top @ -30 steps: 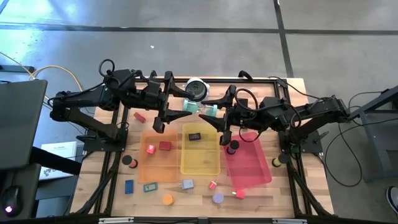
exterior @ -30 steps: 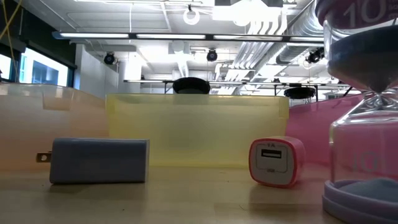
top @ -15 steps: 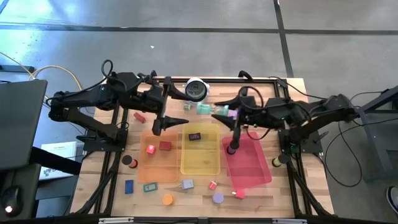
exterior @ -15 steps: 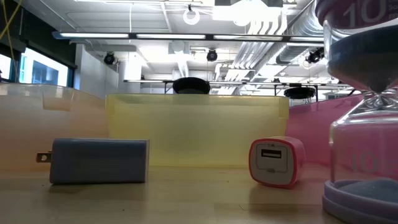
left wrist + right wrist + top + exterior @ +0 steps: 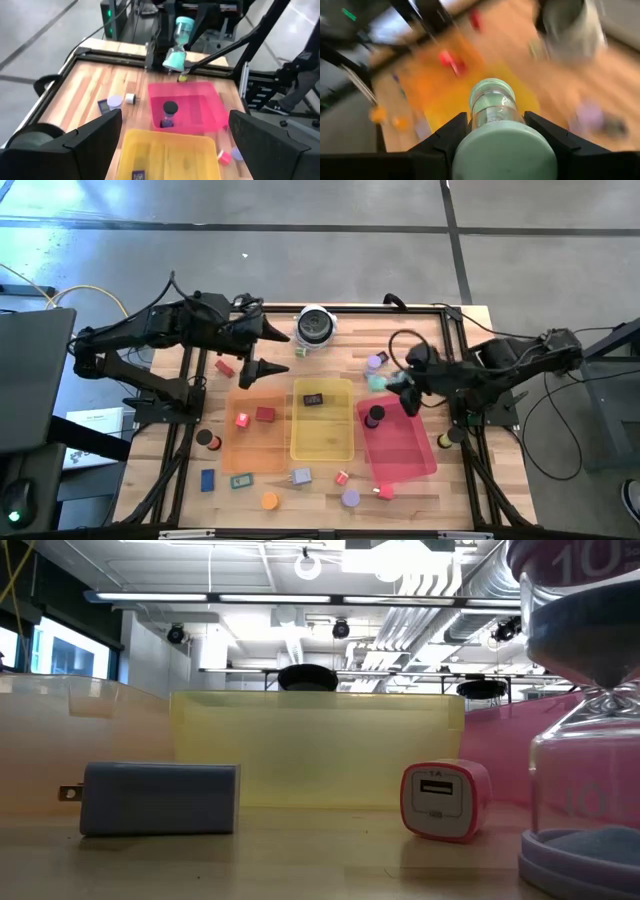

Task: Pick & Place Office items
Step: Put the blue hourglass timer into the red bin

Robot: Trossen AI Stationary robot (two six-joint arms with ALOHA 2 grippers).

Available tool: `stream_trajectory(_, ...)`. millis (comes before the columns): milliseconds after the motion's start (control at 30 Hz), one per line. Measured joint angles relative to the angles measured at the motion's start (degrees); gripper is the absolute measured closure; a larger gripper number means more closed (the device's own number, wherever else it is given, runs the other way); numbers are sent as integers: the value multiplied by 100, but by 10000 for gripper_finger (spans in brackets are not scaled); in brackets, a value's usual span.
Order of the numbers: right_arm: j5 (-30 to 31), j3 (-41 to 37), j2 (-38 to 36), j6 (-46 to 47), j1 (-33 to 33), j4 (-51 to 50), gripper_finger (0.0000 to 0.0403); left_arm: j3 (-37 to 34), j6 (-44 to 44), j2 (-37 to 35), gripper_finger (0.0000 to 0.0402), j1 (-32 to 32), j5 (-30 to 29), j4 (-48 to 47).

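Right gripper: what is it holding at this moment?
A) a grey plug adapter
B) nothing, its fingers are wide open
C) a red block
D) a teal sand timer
D: in the right wrist view the right gripper has its fingers clamped on the teal sand timer, and the left wrist view shows the timer lifted beyond the pink tray.

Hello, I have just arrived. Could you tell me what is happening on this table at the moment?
The right gripper holds a teal hourglass near the far edge of the pink tray, where a black-topped hourglass already stands. The left gripper hangs open and empty near the far end of the orange tray. Several small items lie loose on the table.
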Motion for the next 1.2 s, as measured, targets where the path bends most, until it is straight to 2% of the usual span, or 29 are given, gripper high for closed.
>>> stream_trajectory(200,-647,-2,265,1493,224,-1555,230,0,229,128,43,3,2,-47)
stream_trajectory(433,-749,-2,773,1486,304,-1946,231,0,430,364,43,3,1,-8)
stream_trajectory(667,-1124,-3,1264,1310,304,-2523,227,0,320,571,43,0,4,-17)
stream_trajectory(933,-1236,-678,1299,1061,293,-2129,230,0,-6,583,43,-6,20,-23)
stream_trajectory(1200,-1428,-1639,1124,627,34,-1128,230,0,-22,583,43,-4,17,-17)
